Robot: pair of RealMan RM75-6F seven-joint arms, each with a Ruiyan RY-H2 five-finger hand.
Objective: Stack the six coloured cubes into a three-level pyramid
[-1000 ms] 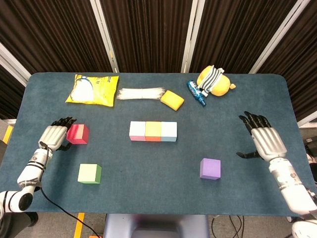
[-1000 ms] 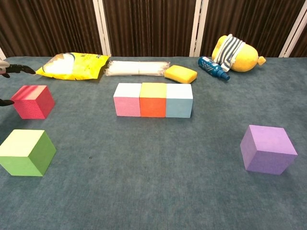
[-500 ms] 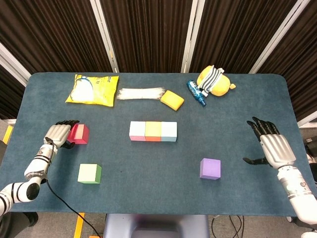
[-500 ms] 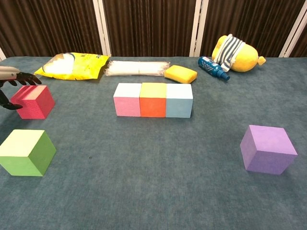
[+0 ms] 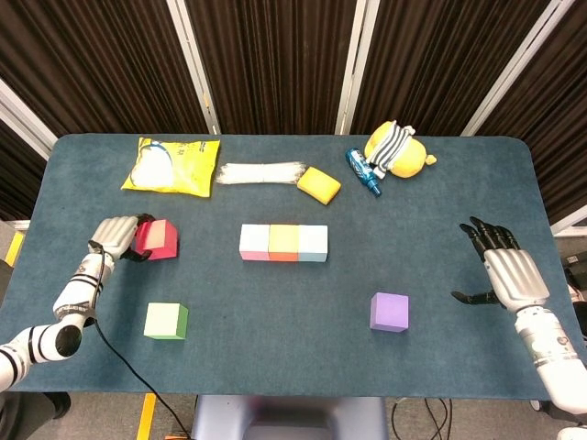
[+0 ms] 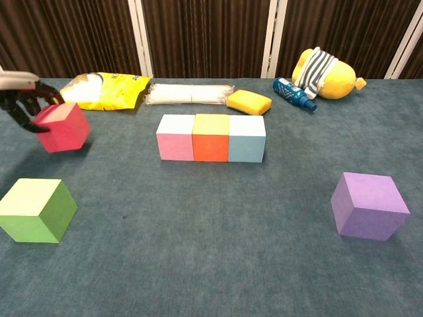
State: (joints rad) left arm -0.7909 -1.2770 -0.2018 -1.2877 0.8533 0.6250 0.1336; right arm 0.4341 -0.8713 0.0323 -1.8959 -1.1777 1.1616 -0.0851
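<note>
My left hand (image 5: pixel 116 236) gripped the red foam cube (image 5: pixel 157 239), tilted and lifted near the table's (image 5: pixel 275 302) left edge. My right hand (image 5: pixel 506 272) hovered empty, fingers spread, near the right edge, well apart from the purple foam cube (image 5: pixel 390 312).
</note>
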